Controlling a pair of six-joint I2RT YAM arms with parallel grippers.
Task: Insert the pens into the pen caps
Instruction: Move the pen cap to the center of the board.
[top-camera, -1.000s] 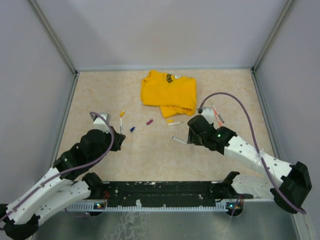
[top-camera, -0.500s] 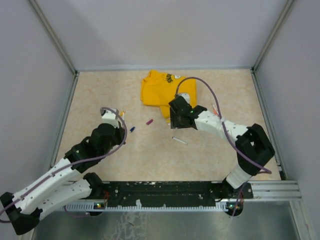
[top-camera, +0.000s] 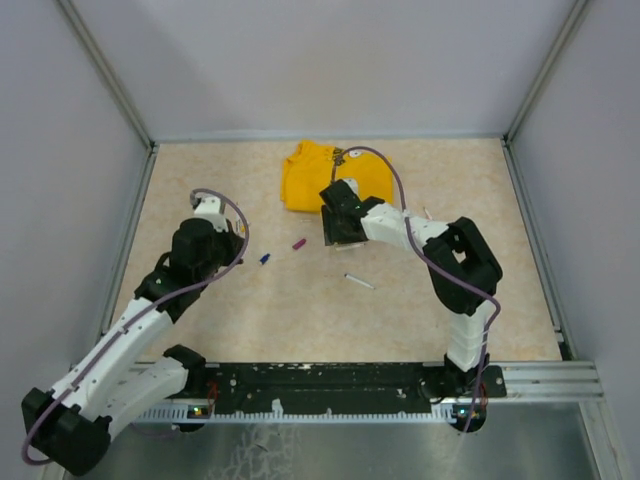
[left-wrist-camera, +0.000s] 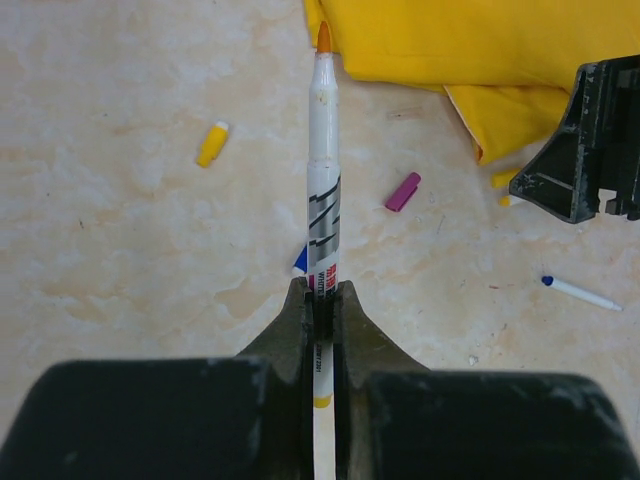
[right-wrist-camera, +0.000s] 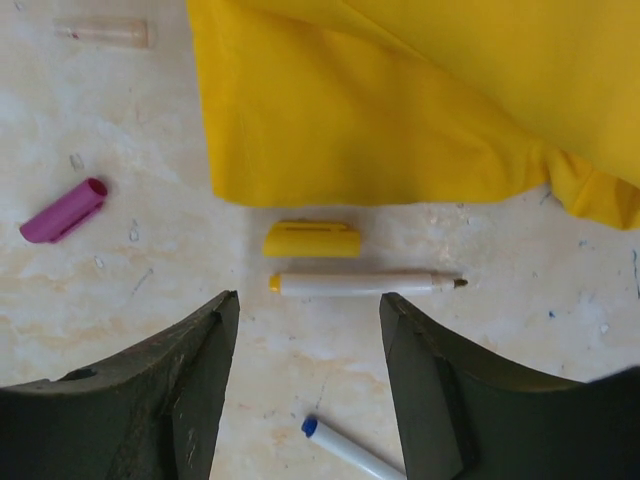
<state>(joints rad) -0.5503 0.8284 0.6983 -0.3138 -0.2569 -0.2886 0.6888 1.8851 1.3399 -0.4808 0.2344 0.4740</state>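
My left gripper (left-wrist-camera: 321, 290) is shut on a white pen (left-wrist-camera: 322, 170) whose orange tip points away from the wrist. On the table beyond it lie a yellow cap (left-wrist-camera: 211, 143), a magenta cap (left-wrist-camera: 402, 191) and a blue cap (left-wrist-camera: 299, 260) half hidden behind the held pen. My right gripper (right-wrist-camera: 308, 305) hangs open above a white pen with a yellow end (right-wrist-camera: 360, 284), which lies crosswise just past the fingertips. Another yellow cap (right-wrist-camera: 311, 240) lies right beside that pen. A blue-tipped pen (top-camera: 359, 281) lies nearer the arms.
A folded yellow T-shirt (top-camera: 310, 175) lies at the back middle, its edge close to the right gripper (top-camera: 338, 225). A pale pen-like piece (right-wrist-camera: 103, 33) lies left of the shirt edge. Grey walls enclose the table on three sides.
The right arm has swung left and away, from near the blue-tipped pen to the shirt's front edge, jaws widening slightly. The left arm has reached further out, still gripping its pen.
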